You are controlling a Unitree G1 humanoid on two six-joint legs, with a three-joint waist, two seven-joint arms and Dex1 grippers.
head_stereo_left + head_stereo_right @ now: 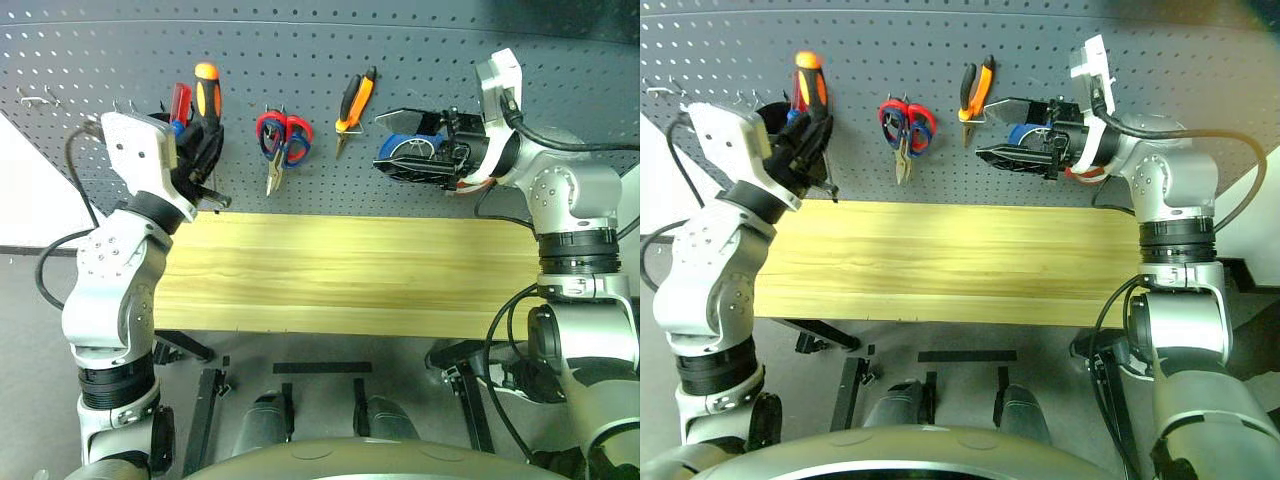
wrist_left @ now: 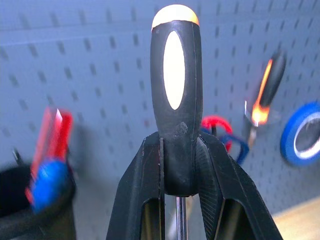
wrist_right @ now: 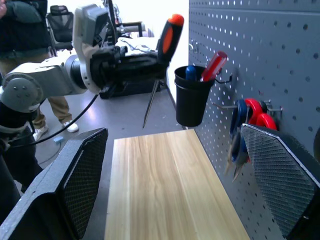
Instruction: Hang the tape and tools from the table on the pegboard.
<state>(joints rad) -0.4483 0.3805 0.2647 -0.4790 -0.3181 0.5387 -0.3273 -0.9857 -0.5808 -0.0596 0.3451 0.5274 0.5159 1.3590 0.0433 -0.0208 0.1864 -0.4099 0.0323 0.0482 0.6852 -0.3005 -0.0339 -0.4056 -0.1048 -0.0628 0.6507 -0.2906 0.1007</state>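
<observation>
My left gripper is shut on the black-and-orange screwdriver, gripping the lower handle with the shaft pointing down. It holds the tool upright in front of the pegboard, just beside a black cup. My right gripper is open with nothing between its fingers and points left along the pegboard above the table. Orange-and-black pliers hang on the pegboard. The tape is in view.
Red-handled scissors hang between the cup and the pliers. A red-and-blue tool stands in the cup. A blue roll hangs behind my right gripper. Bare hooks sit at the board's upper left. A person stands beyond the table's left end.
</observation>
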